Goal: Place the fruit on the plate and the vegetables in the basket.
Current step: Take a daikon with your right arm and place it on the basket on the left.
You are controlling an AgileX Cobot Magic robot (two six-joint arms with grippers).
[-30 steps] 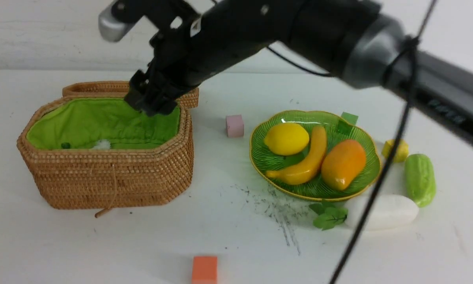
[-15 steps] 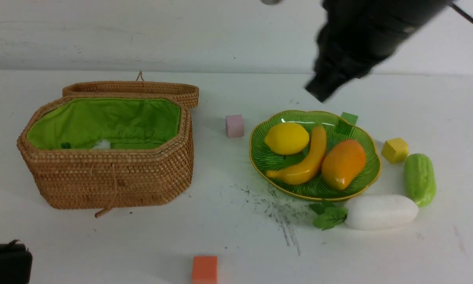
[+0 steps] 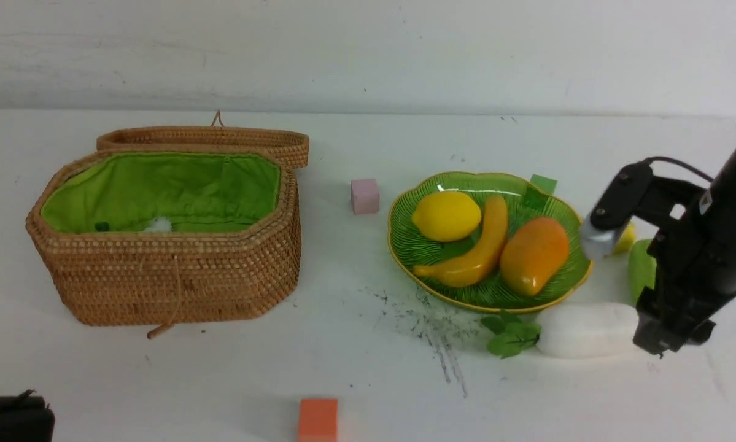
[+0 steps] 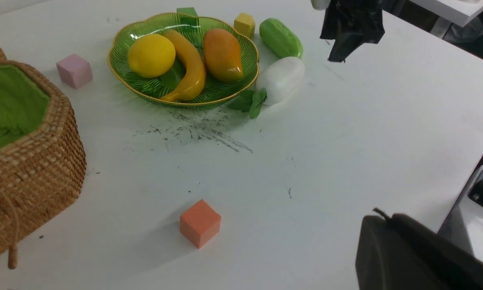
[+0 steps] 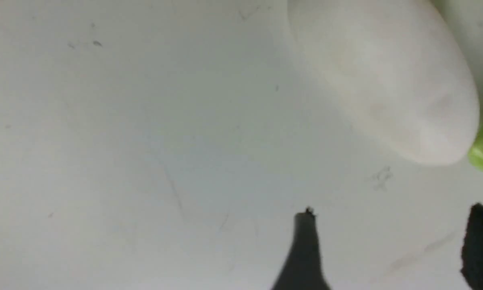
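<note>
The lemon (image 3: 445,215), banana (image 3: 479,248) and mango (image 3: 533,255) lie on the green plate (image 3: 400,245). In front of the plate and to its right, the white radish (image 3: 582,330) lies on the table, green leaves (image 3: 512,336) pointing left. The light green cucumber (image 3: 641,270) lies behind it, partly hidden by my right arm. My right gripper (image 3: 671,337) hangs low at the radish's right end. In the right wrist view the right gripper (image 5: 391,211) is open over bare table, short of the radish (image 5: 382,76). The open basket (image 3: 171,270) stands at left. My left gripper (image 4: 380,221) is shut.
Foam cubes lie about: pink (image 3: 365,196) between basket and plate, orange (image 3: 318,419) at the front, yellow (image 4: 244,25) right of the plate and green (image 3: 542,184) behind it. The basket lid (image 3: 208,136) lies back behind it. Something small, white and dark green (image 3: 157,225), shows inside.
My right arm swung from over the basket across to the right and came down beside the radish. My left gripper came into the lower left corner of the front view.
</note>
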